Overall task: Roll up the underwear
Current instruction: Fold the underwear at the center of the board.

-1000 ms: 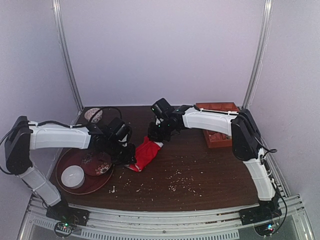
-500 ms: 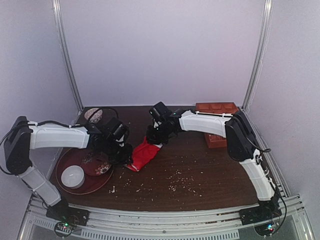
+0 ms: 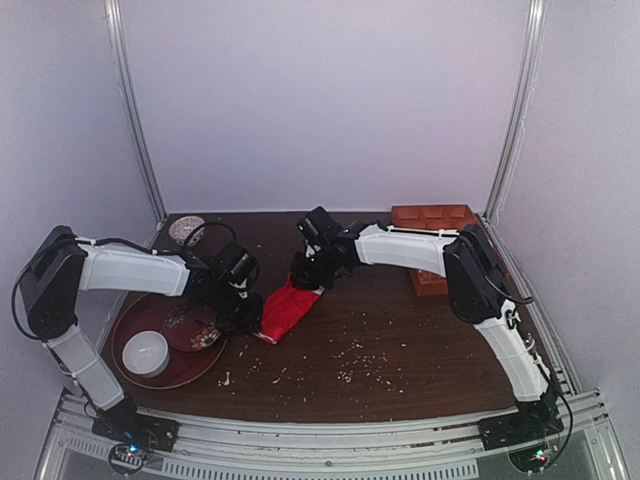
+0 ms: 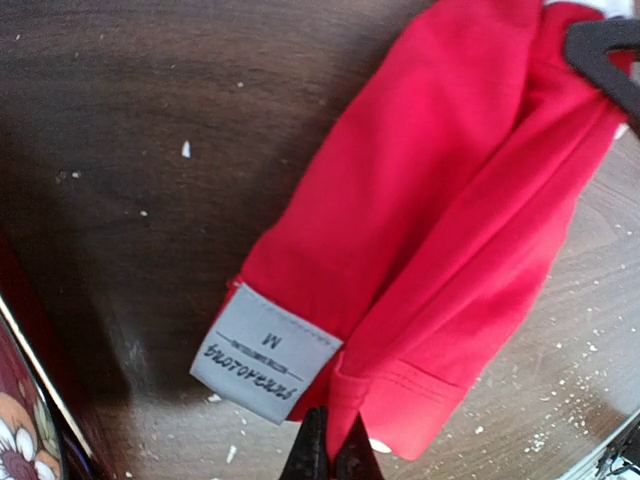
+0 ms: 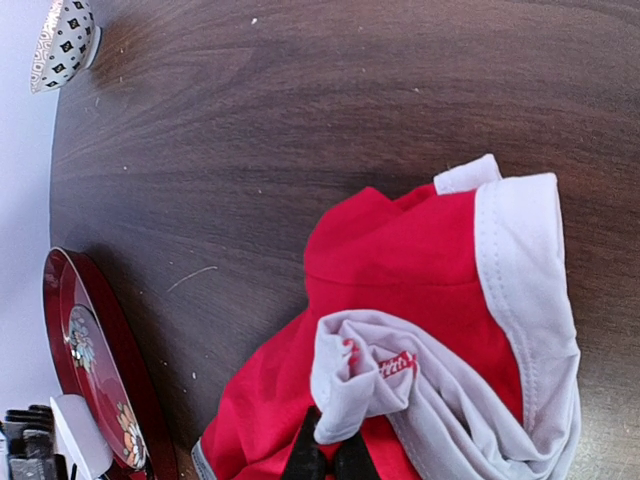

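The underwear (image 3: 286, 306) is a long red bundle lying mid-table between my two arms. My left gripper (image 3: 255, 318) is shut on its near hem. In the left wrist view red fabric (image 4: 430, 200) with a grey size tag (image 4: 262, 355) runs into the pinched fingers of the left gripper (image 4: 331, 455). My right gripper (image 3: 306, 279) is shut on the far end. In the right wrist view the right gripper (image 5: 328, 455) pinches a bunched fold of white waistband (image 5: 365, 385) with red lettering, red cloth (image 5: 400, 255) spread beyond it.
A round red tray (image 3: 126, 325) at the left holds a white cup (image 3: 146, 352) and a patterned dish (image 3: 193, 328). A small patterned bowl (image 3: 186, 230) sits at the back left. A brown compartment box (image 3: 433, 218) stands at the back right. Crumbs (image 3: 360, 360) litter the dark wooden table.
Both grippers, still shut on the underwear, have shifted a little left and toward the front. The red bundle has been drawn slightly straighter and narrower between them.
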Controlling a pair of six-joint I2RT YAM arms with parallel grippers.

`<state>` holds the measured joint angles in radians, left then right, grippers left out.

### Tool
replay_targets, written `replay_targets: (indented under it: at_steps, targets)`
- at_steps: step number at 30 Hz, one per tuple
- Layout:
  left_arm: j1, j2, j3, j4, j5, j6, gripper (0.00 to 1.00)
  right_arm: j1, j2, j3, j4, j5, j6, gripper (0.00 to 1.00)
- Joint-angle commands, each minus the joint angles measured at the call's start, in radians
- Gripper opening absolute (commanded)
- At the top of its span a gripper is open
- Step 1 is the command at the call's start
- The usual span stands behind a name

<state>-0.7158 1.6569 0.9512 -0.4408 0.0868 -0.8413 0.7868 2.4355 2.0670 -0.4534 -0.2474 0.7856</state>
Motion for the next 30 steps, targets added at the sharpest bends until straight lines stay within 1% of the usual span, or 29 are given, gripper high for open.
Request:
replay_targets:
  at_steps: [1,5,10,11,15,17,19,21,22,23,26,27,30]
  targets:
    - [0.012,0.028,-0.02,0.023,0.007,0.019,0.0,-0.011,0.032,0.045,-0.001,0.012,0.004,0.01]
    - [0.012,0.049,-0.013,0.02,0.006,0.023,0.0,-0.013,0.035,0.047,0.004,0.007,0.001,0.03]
    - [0.013,0.018,0.003,-0.011,-0.011,0.028,0.0,-0.015,0.022,0.04,0.018,-0.008,-0.001,0.12]
    - [0.013,0.009,0.011,-0.027,-0.018,0.031,0.0,-0.015,0.016,0.035,0.027,-0.012,-0.002,0.17]
    - [0.012,-0.036,0.039,-0.081,-0.042,0.046,0.08,-0.017,-0.015,0.005,0.062,-0.025,0.002,0.27]
    - [0.012,-0.057,0.053,-0.103,-0.054,0.049,0.11,-0.017,-0.03,-0.006,0.076,-0.033,0.001,0.29]
    - [0.013,-0.073,0.07,-0.126,-0.062,0.057,0.17,-0.018,-0.045,-0.018,0.088,-0.038,0.001,0.29]
    - [0.013,-0.091,0.089,-0.15,-0.072,0.064,0.24,-0.017,-0.058,-0.027,0.093,-0.04,0.0,0.3]
    - [0.013,-0.103,0.101,-0.165,-0.079,0.066,0.3,-0.02,-0.067,-0.034,0.099,-0.045,-0.001,0.32]
    - [0.012,-0.111,0.112,-0.182,-0.086,0.069,0.33,-0.021,-0.075,-0.039,0.103,-0.048,-0.001,0.33]
    - [0.013,-0.132,0.143,-0.221,-0.106,0.08,0.34,-0.021,-0.104,-0.058,0.11,-0.052,-0.009,0.37]
    - [0.012,-0.136,0.154,-0.23,-0.11,0.082,0.34,-0.021,-0.118,-0.066,0.114,-0.052,-0.015,0.41]
    - [0.012,-0.141,0.176,-0.236,-0.102,0.082,0.33,-0.021,-0.153,-0.088,0.119,-0.049,-0.03,0.42]
